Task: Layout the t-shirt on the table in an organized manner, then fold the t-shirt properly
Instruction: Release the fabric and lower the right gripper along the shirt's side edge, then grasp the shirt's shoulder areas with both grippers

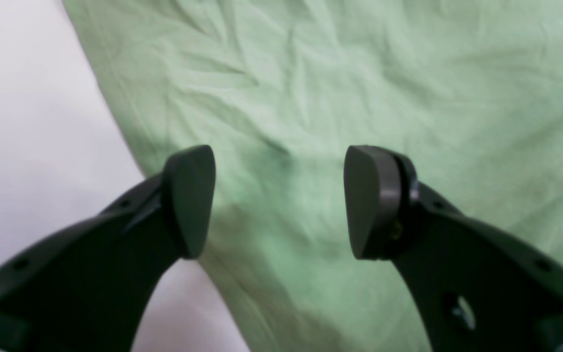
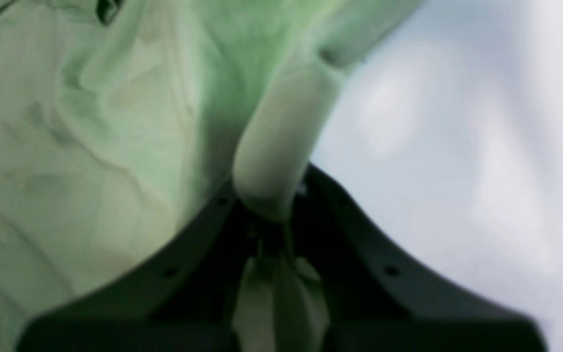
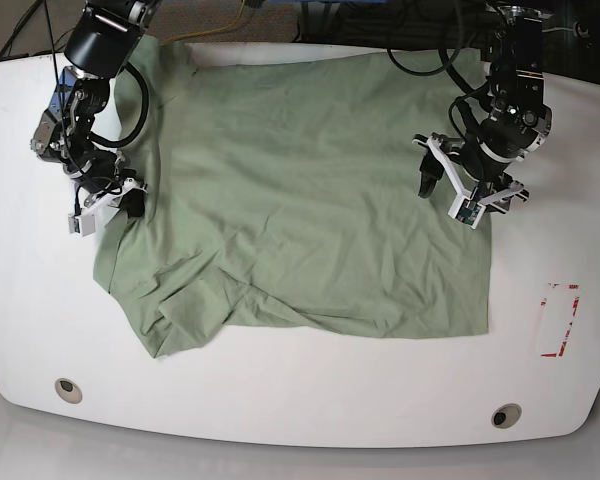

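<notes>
The t-shirt (image 3: 300, 200) is spread across the middle of the table (image 3: 300, 400), mostly flat but wrinkly, with its near left corner bunched into folds by the sleeve. The far edge runs along the back of the tabletop; the near hem lies well short of the two grey grommets (image 3: 67, 389).

Over on the base view's right, the left gripper (image 3: 468, 185) hovers above the shirt's right edge, jaws spread wide with nothing between them. The left wrist view confirms it: two dark pads (image 1: 191, 200) apart, green cloth below, a strip of white table to one side. A red tape mark (image 3: 558, 320) sits on the table beyond the shirt, near that arm.

On the other side, the right gripper (image 3: 115, 200) is pinched onto the shirt's left edge (the wrist view is blurry, but a roll of green cloth runs straight into the closed jaws).
</notes>
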You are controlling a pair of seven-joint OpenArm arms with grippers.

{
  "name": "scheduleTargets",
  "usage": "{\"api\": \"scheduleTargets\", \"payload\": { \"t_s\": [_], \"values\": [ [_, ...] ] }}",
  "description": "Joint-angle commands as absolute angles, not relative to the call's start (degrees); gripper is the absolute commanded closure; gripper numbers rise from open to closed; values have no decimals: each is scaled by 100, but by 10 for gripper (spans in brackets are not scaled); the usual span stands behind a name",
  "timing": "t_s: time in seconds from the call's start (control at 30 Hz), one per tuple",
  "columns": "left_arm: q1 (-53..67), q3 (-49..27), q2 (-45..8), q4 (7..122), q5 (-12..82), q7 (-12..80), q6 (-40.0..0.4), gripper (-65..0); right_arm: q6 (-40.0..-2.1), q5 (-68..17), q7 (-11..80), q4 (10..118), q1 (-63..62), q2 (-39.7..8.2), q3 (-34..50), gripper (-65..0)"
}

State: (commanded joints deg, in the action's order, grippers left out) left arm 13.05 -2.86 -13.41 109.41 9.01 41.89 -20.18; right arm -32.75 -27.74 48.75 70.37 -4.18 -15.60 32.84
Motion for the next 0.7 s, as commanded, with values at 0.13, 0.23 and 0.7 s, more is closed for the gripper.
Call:
{"api": "scheduleTargets", "payload": {
  "t_s": [0.13, 0.23, 0.7],
  "values": [
    [1305, -286, -1341, 10941, 901, 4189, -2018, -387, -3275, -2765, 4875, 7020, -453, -1780, 3284, -5],
    [1305, -286, -1341, 10941, 901, 4189, -2018, -387, -3266, -2765, 4866, 7020, -453, -1974, 3284, -5],
    [1323, -277, -1341, 10941, 901, 4189, -2026, -387, -3266, -2554, 4716, 7037, -426, -2466, 3248, -165]
  ]
}}
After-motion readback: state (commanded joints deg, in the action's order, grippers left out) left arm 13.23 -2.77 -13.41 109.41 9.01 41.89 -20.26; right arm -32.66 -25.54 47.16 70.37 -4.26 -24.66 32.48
